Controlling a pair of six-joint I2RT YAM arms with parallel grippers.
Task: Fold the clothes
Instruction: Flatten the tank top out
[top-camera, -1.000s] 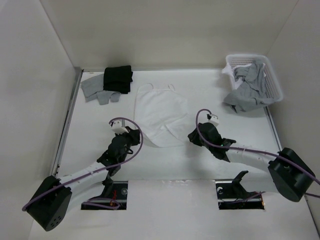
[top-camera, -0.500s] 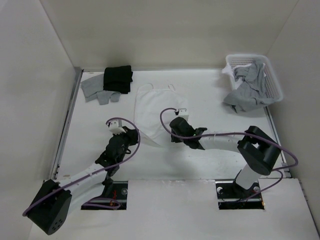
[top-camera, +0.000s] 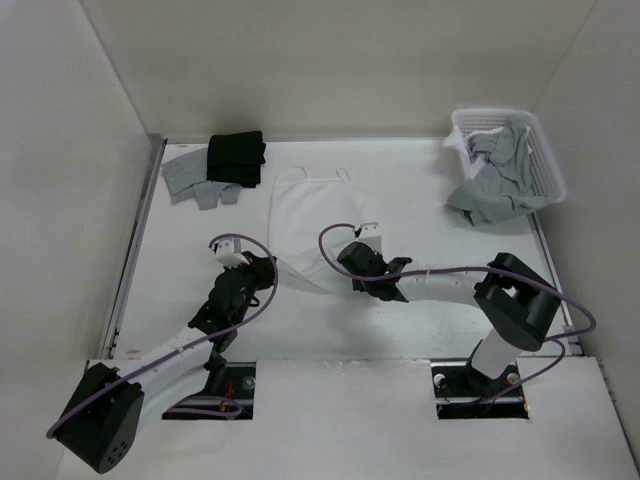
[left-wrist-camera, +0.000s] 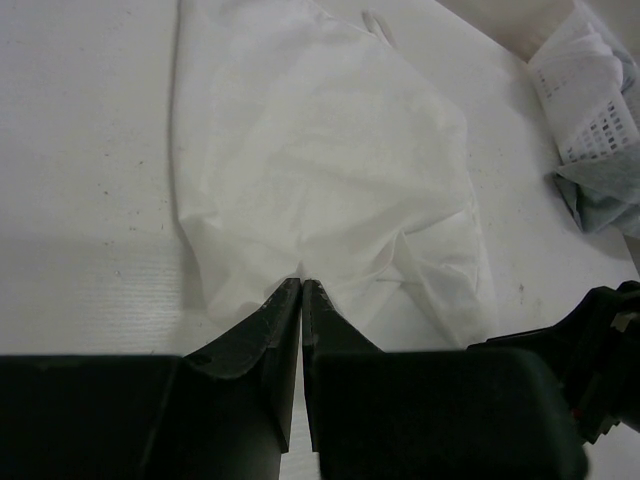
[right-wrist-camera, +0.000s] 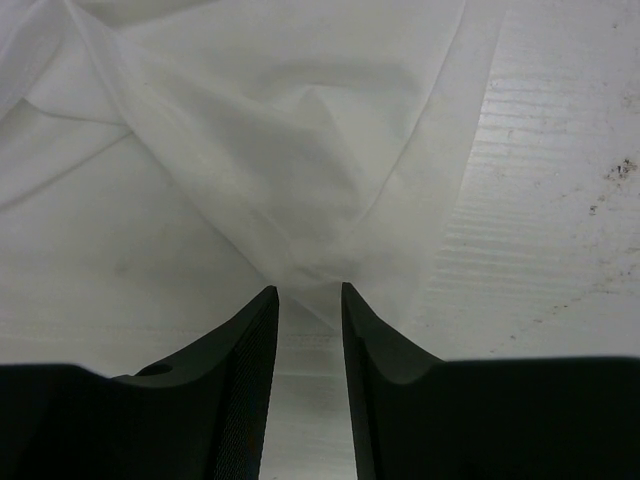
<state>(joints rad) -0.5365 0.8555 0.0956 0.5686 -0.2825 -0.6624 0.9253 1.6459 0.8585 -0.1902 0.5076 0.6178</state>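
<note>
The clothes (top-camera: 310, 215), a thin white sleeveless top, lie flat mid-table with the straps at the far end. My left gripper (top-camera: 268, 268) is at the hem's left corner. In the left wrist view its jaws (left-wrist-camera: 301, 282) are shut, and the white fabric (left-wrist-camera: 320, 150) puckers into their tips. My right gripper (top-camera: 347, 262) sits at the hem's right part. It is open (right-wrist-camera: 308, 290), and a pointed fold of the fabric (right-wrist-camera: 250, 150) reaches just between its fingertips without being clamped.
A white basket (top-camera: 548, 150) with grey garments (top-camera: 492, 185) spilling out stands at the back right. A black folded garment (top-camera: 236, 157) lies on a grey one (top-camera: 190, 180) at the back left. Walls close in the table on three sides.
My right gripper turned and moved slightly left at the hem, and its jaws opened somewhat wider. The left gripper stayed shut and shifted slightly, and the hem now bunches between the two grippers.
</note>
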